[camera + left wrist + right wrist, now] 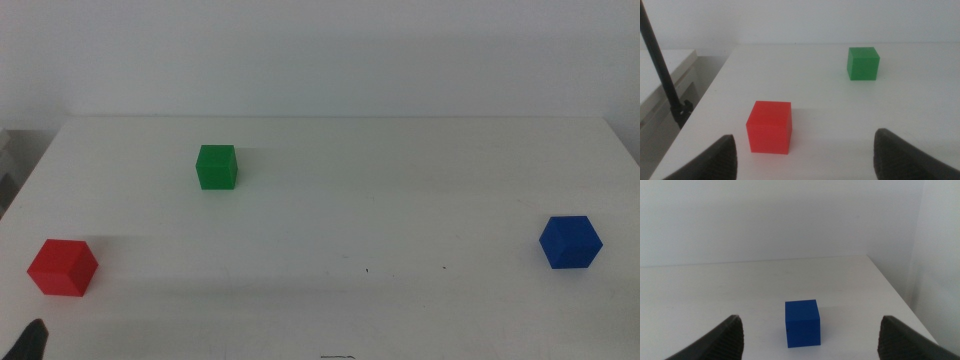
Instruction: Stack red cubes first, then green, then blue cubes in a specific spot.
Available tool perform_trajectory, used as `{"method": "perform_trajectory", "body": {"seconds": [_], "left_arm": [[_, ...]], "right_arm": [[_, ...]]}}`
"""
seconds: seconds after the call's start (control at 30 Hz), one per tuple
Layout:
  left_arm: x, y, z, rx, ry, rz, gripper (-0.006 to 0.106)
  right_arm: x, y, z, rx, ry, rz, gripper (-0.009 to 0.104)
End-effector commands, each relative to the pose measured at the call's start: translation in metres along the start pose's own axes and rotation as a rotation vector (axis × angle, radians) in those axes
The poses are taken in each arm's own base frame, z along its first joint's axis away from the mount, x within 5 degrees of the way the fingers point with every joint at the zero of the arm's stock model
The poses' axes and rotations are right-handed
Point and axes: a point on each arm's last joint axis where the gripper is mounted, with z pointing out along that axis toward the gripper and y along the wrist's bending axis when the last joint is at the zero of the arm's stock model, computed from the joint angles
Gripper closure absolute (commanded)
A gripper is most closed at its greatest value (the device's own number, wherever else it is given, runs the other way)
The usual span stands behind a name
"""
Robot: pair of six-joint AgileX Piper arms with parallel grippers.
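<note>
The red cube rests near the table's front left, with the green cube further back and the blue cube far to the right. All three stand apart on the white tabletop, which carries a small dark mark at its front middle. In the left wrist view my left gripper is open, just short of the red cube, and the green cube lies beyond it. My right gripper is open, and the blue cube sits on the table just ahead of its jaws. Only a left jaw tip shows in the middle view.
A black pole and a pale side surface stand off the table's left edge. The table's right edge runs close to the blue cube. A white wall rises behind the table.
</note>
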Motion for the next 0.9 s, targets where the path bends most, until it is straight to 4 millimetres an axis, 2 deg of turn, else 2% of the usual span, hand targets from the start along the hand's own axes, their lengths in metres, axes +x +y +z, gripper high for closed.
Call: {"method": "perform_trajectory", "body": {"seconds": [0.0,0.2,0.37,0.87], "left_arm": [[-0.01,0.001,-0.003,-0.01,-0.116,-0.019,0.007],[-0.026,0.003,-0.007,-0.061,-0.112,-0.025,0.007],[-0.049,0.002,-0.008,-0.064,0.031,-0.032,0.007],[-0.165,-0.001,-0.034,-0.066,0.456,-0.03,0.007]], "right_arm": [[-0.011,0.001,-0.002,-0.009,-0.106,-0.012,0.005],[-0.011,0.001,-0.002,-0.009,-0.106,-0.012,0.005],[-0.011,0.001,-0.002,-0.009,-0.106,-0.012,0.005],[-0.011,0.001,-0.002,-0.009,-0.106,-0.012,0.005]]}}
